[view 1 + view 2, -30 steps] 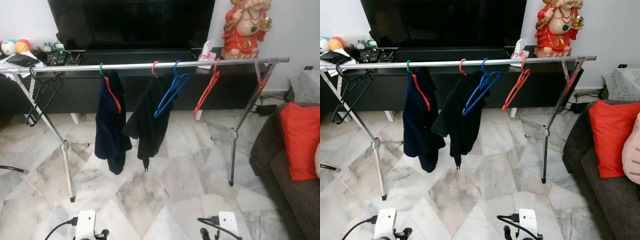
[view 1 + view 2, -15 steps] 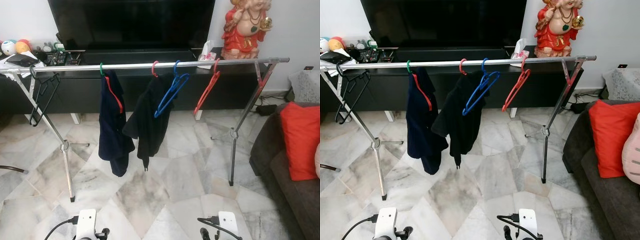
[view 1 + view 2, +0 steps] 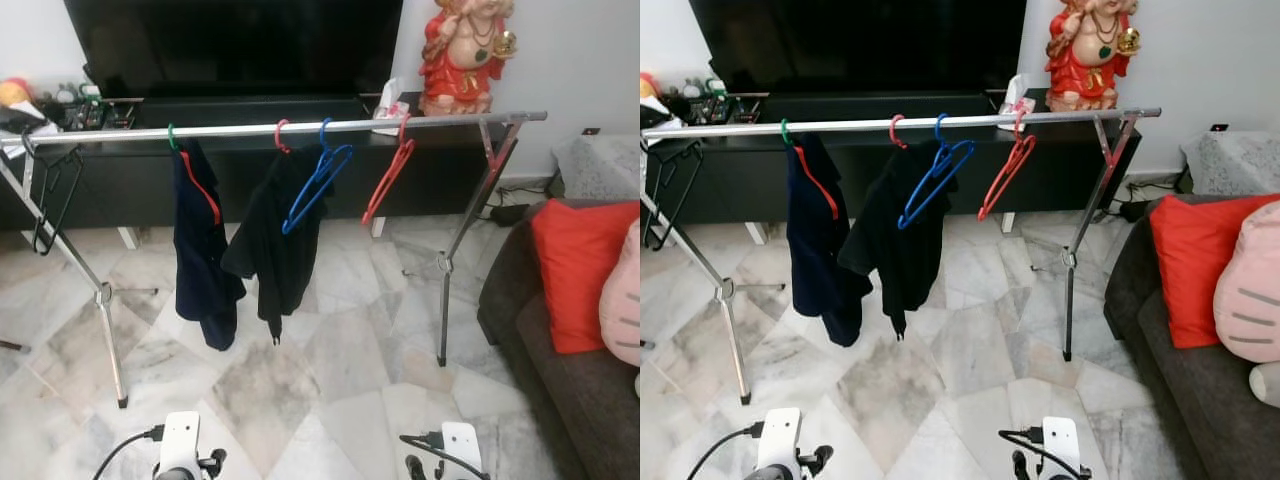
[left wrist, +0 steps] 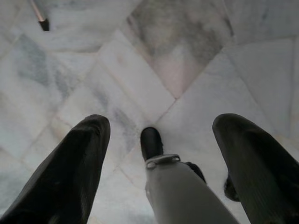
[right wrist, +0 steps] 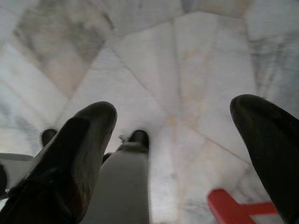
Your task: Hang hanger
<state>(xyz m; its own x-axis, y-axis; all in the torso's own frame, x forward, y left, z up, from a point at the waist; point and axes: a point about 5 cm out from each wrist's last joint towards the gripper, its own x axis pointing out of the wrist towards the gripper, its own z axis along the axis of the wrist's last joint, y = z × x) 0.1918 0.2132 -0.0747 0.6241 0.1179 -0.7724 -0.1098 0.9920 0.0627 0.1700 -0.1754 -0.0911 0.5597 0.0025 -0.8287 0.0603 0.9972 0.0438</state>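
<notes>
A silver clothes rail (image 3: 250,129) spans the room in front of me. On it hang a black hanger (image 3: 44,190) at the far left, a navy garment (image 3: 200,250) on a red hanger with a green hook, and a black garment (image 3: 270,245). A bare blue hanger (image 3: 314,190) and a bare red hanger (image 3: 388,182) hang further right. Both arms hang low over the marble floor. My left gripper (image 4: 161,122) is open and holds nothing. My right gripper (image 5: 174,106) is also open, with a red piece (image 5: 236,205) lying on the floor below it.
The rack's legs (image 3: 440,300) splay out over the marble floor. Behind it stand a black TV console (image 3: 250,105) and a red statue (image 3: 460,50). At the right is a dark sofa (image 3: 1200,380) with a red cushion (image 3: 1195,265) and a pink one (image 3: 1250,300).
The view has turned to the right, bringing more of the pink cushion into sight. The navy garment and the black hanger sway slightly. Both grippers stay low.
</notes>
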